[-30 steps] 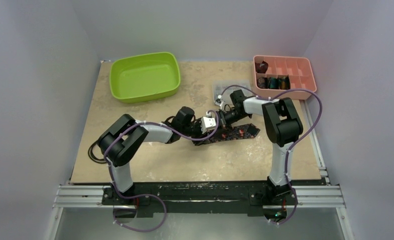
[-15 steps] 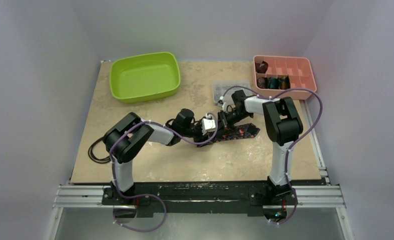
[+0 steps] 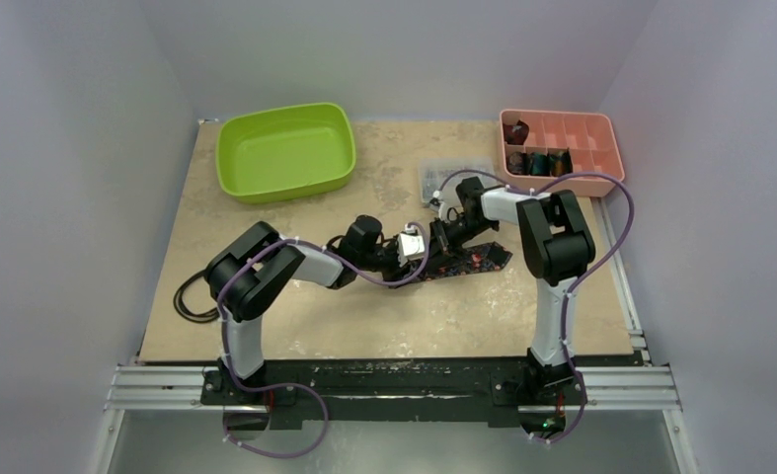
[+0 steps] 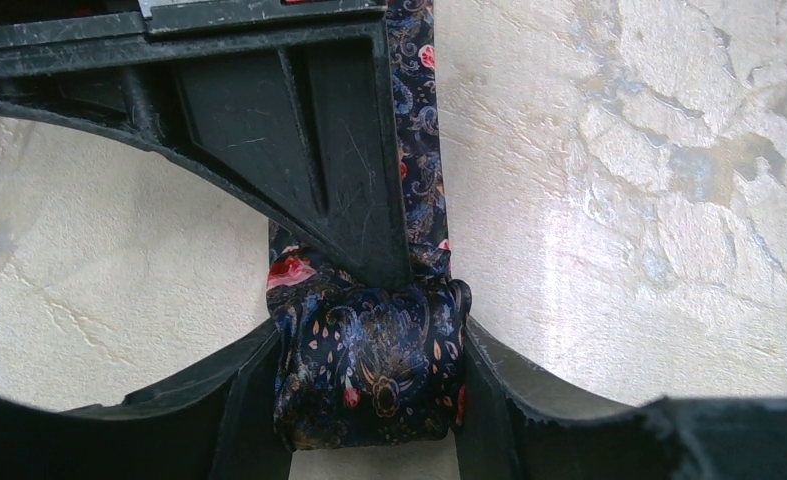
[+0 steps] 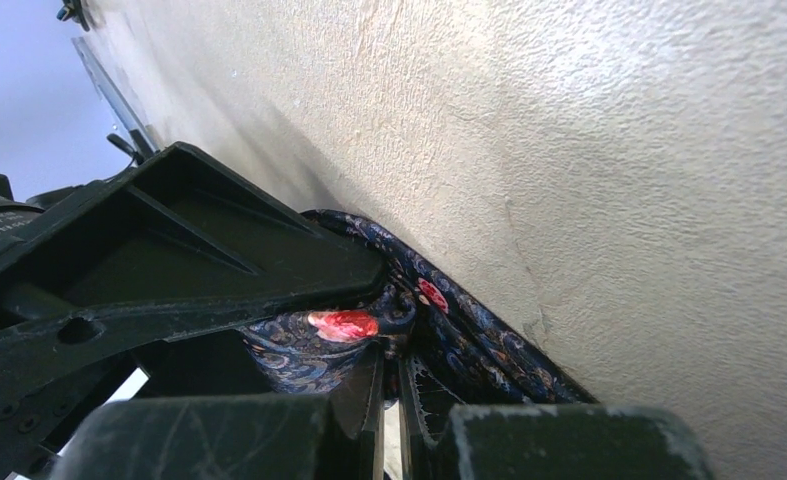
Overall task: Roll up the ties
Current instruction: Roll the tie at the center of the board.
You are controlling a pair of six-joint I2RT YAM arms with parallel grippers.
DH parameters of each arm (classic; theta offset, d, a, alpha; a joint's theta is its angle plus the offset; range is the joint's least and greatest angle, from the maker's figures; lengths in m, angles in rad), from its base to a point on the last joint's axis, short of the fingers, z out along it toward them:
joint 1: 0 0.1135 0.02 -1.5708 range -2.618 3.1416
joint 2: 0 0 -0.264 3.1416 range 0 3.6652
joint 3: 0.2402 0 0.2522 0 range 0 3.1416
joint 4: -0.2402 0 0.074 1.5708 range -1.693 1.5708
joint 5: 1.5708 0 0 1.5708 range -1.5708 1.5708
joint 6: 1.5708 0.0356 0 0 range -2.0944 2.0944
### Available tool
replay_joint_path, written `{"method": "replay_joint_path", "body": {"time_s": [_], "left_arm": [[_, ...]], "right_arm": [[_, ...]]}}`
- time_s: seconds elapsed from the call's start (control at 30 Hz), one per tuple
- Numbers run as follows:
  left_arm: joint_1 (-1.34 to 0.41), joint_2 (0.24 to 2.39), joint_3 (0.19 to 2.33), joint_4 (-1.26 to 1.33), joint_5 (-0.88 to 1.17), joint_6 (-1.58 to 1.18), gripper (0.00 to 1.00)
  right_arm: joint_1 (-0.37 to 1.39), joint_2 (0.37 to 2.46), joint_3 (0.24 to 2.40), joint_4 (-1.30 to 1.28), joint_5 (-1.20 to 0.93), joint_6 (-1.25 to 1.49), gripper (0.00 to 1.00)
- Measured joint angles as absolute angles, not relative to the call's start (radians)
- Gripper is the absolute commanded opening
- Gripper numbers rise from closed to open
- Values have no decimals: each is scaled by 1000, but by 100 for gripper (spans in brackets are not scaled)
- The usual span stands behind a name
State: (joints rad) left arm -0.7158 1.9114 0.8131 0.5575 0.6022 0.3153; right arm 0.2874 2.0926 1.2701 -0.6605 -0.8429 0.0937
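Observation:
One dark tie with red-pink flowers [image 3: 478, 260] lies mid-table, its near part wound into a small roll [image 4: 369, 370]. My left gripper [image 4: 369, 400] has a finger pressed against each side of that roll, shut on it. From the far side my right gripper [image 5: 394, 375] reaches in with its jaws shut. Its fingers [image 4: 309, 150] lie along the flat tie, their tips buried in the top of the roll. In the top view both grippers meet over the tie, left gripper [image 3: 426, 259] and right gripper [image 3: 439, 245]. Other ties sit as small rolled coils [image 3: 537, 163] in a tray.
A pink divided tray [image 3: 562, 113] stands at the back right and a green bin [image 3: 295, 183] at the back left. A clear plastic box [image 3: 443, 176] lies just behind the right arm. A black cable [image 3: 192, 301] loops at the table's left edge.
My left arm has shifted a little to the right, toward the tie, and then held still. The right arm has barely moved.

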Motion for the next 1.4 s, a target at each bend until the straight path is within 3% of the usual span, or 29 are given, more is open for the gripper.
{"method": "replay_joint_path", "body": {"time_s": [0.1, 0.3, 1.13, 1.27, 1.4], "left_arm": [[-716, 1913, 828, 536, 596, 280, 22], [-719, 1902, 870, 430, 562, 261, 21], [-720, 1827, 954, 49, 542, 414, 23], [-729, 1823, 961, 15, 521, 435, 24], [-730, 1843, 994, -19, 506, 442, 25]], "right_arm": [[290, 2097, 1280, -672, -846, 83, 1], [284, 2075, 1281, -677, -855, 28, 20], [216, 2075, 1282, -743, -804, -94, 14], [219, 2074, 1282, -743, -809, -88, 26], [222, 2056, 1279, -741, -838, -83, 47]]}}
